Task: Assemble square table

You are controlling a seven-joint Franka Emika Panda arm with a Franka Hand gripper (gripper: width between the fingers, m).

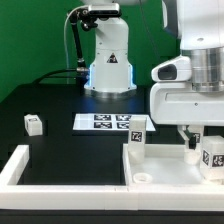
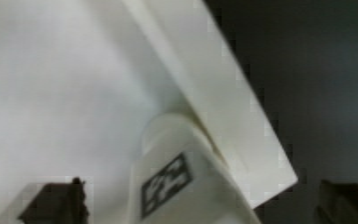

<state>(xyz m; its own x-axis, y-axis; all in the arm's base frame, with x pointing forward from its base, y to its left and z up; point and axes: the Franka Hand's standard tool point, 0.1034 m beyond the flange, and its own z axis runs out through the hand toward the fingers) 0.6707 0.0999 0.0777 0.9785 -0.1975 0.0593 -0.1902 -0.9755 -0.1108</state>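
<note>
Tabletop [image 1: 172,168], a flat white square slab, lies in the lower right of the exterior view, level on the black counter [image 1: 60,105]. Its near edge runs roughly along the frame's lower border. Its right part is cut off by the frame edge, and most of its back edge shows below the arm [image 1: 190,70]. A round socket [image 1: 143,178] shows at its near left corner.

At the slab's far left corner an upright leg [image 1: 138,135] stands with its long axis vertical and its tag facing the camera; whether it is seated in a socket cannot be made out. A second leg [image 1: 213,155] shows at the far right, partly covered by the arm and blurred. A loose leg [image 1: 33,123] sits well apart on the counter at the exterior view's left.

The end effector [image 1: 194,143] hangs over the slab's right side. In the wrist view its dark fingertips [image 2: 55,200] sit far apart, clamped on nothing. Between them appear the slab's pale surface, its raised rim [image 2: 220,90] running at a slant, and a rounded tagged leg, all soft and out of focus.

Behind lies the marker board [image 1: 108,122], in front of the robot base [image 1: 108,60]. White bars [image 1: 20,165] fence the lower left corner.
</note>
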